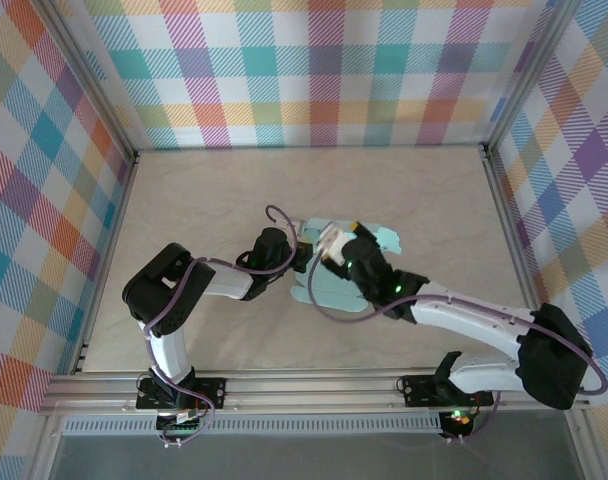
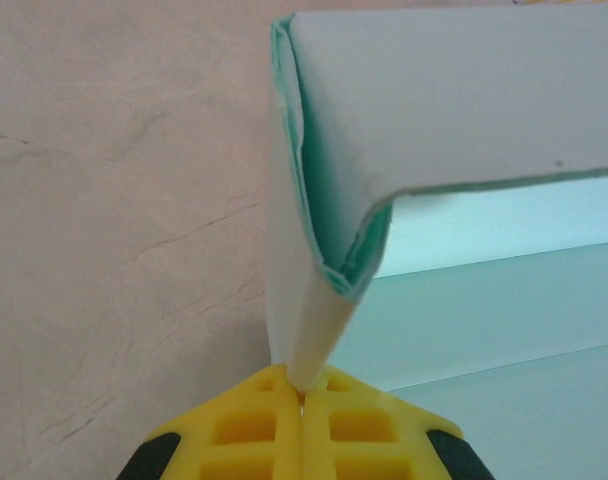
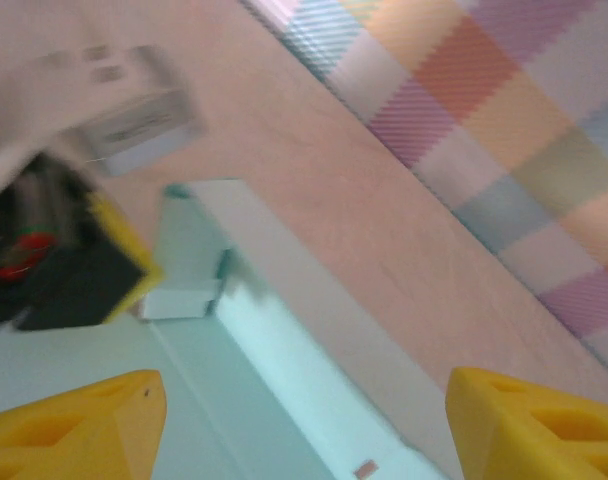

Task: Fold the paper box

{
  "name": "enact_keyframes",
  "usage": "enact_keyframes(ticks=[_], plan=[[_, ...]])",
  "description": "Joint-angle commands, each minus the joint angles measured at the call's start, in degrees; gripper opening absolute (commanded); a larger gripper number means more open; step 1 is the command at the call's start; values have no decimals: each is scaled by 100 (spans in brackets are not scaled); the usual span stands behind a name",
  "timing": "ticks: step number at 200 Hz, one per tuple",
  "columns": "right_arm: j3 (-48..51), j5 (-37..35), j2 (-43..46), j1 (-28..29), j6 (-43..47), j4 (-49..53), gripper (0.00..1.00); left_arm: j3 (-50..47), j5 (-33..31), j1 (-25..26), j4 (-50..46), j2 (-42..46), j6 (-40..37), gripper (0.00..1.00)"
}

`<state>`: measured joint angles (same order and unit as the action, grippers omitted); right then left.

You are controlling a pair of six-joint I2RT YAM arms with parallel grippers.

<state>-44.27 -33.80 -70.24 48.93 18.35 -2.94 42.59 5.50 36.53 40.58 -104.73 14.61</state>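
Left wrist: left tool [image 2: 302,398] clenched on box [image 2: 454,120] fold, lower centre | right wrist: right tool [image 3: 304,425] released, wide apart, near box | bench [image 2: 104,220] beneath.

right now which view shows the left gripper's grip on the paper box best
Left wrist: the left gripper is shut on a raised folded wall of the paper box, seen close and sharp. Top external shows the box mostly under both arms; right wrist shows it blurred, beside that gripper.

Beige marbled table [image 1: 234,190], mint-green paper box [image 1: 332,285] lying on it — near centre
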Motion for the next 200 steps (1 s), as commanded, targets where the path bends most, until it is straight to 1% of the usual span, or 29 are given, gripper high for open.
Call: enact_keyframes(ticks=[1, 17, 32, 54, 71, 82, 96, 130, 154, 200], plan=[[-696, 765, 275, -929, -2042, 1184, 73, 120, 134, -65, -90, -15, 13, 0], [-1198, 1699, 98, -1600, -2815, 1713, 73, 174, 166, -67, -257, -39, -162, 0], [-1790, 2505, -398, -2106, -3282, 2255, 73, 196, 221, -67, -380, -56, -398, 0], [-2621, 3410, -1317, -2563, -3656, 2896, 70, 66, 296, -59, -373, -9, -820, 0], [-3186, 4153, -1970, -2782, -3796, 3303, 69, -225, 425, -50, 65, 31, -1101, 0], [-3451, 4529, -2307, -2835, -3832, 3461, 68, -363, 513, -51, 274, 57, -1235, 0], [-3641, 5009, -2680, -2842, -3796, 3576, 68, -394, 691, -50, 290, 84, -1389, 0], [-3670, 5811, -3221, -2840, -3797, 3616, 67, -314, 1083, -50, 305, 2, -1535, 0], [-3531, 6399, -3372, -2841, -3821, 3438, 65, -174, 1265, -52, 126, -61, -1604, 0], [-3241, 7131, -3483, -2836, -4063, 3123, 63, -165, 1220, -59, 150, -119, -1572, 0]])
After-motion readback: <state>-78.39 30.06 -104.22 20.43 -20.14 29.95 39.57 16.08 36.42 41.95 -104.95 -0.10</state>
